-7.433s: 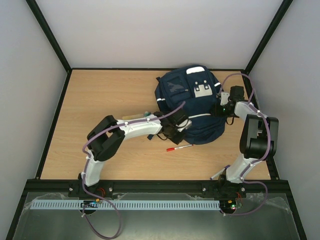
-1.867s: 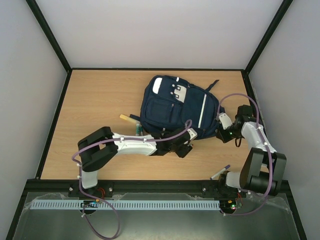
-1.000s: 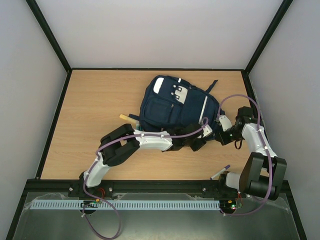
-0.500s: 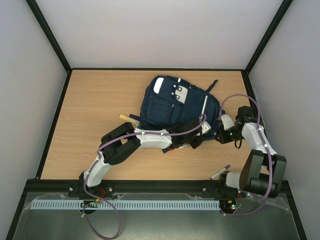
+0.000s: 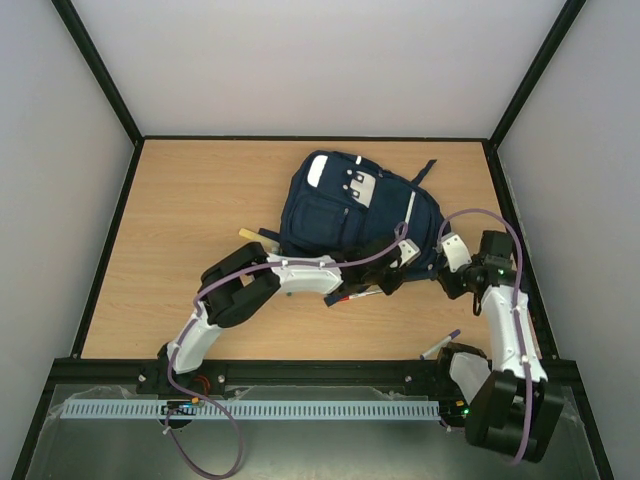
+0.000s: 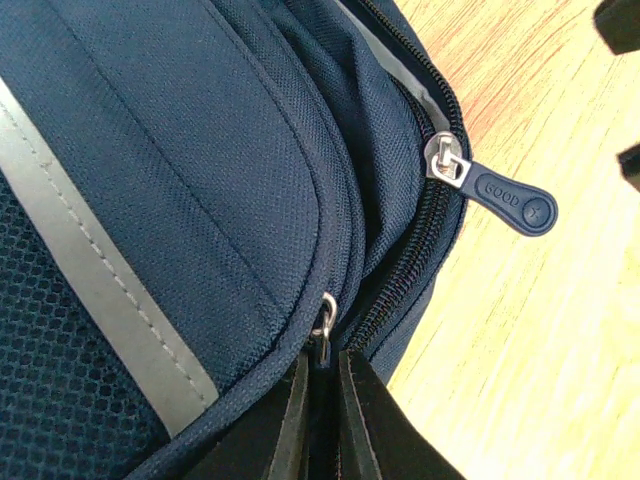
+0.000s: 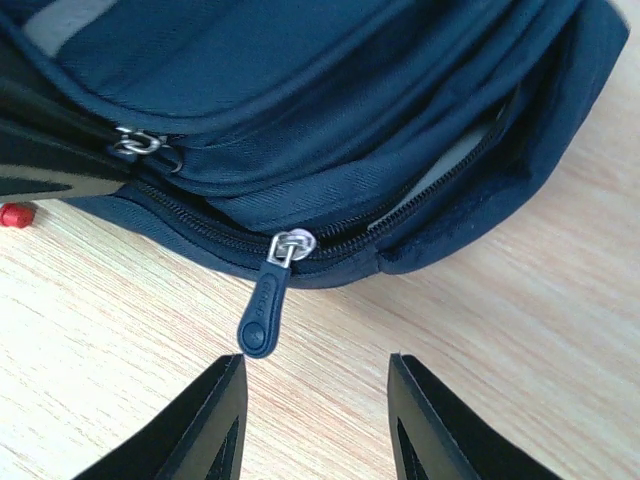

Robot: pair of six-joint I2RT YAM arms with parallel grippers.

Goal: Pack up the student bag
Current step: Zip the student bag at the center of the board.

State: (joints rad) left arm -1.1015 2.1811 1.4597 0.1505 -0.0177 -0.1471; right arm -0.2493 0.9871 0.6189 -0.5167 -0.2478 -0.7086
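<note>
Fig. qty key. student bag (image 5: 350, 205) ×1. Grippers ×2: left gripper (image 6: 322, 368), right gripper (image 7: 315, 372). Zip pulls ×2: blue rubber tab (image 7: 262, 310), small metal pull (image 6: 322, 324). red-capped pen (image 5: 346, 298) ×1. pale pen-like stick (image 5: 440, 346) ×1, nr right base. tan flat stick (image 5: 252, 234) ×1. table (image 5: 180, 200) ×1.

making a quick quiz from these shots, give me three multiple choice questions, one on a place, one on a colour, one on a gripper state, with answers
1. Where does the blue rubber zip tab lie?
A on the bare wood of the table
B inside a mesh pocket
C tucked under a strap

2. What colour is the student bag?
A red
B navy blue
C green

3. How is the left gripper?
A wide open over bare wood
B holding a pen
C shut on a small metal zip pull

Answers:
1 A, the right wrist view shows the tab on the wood.
2 B, the fabric is navy in every view.
3 C, the left wrist view shows the fingers closed together around the pull.
</note>
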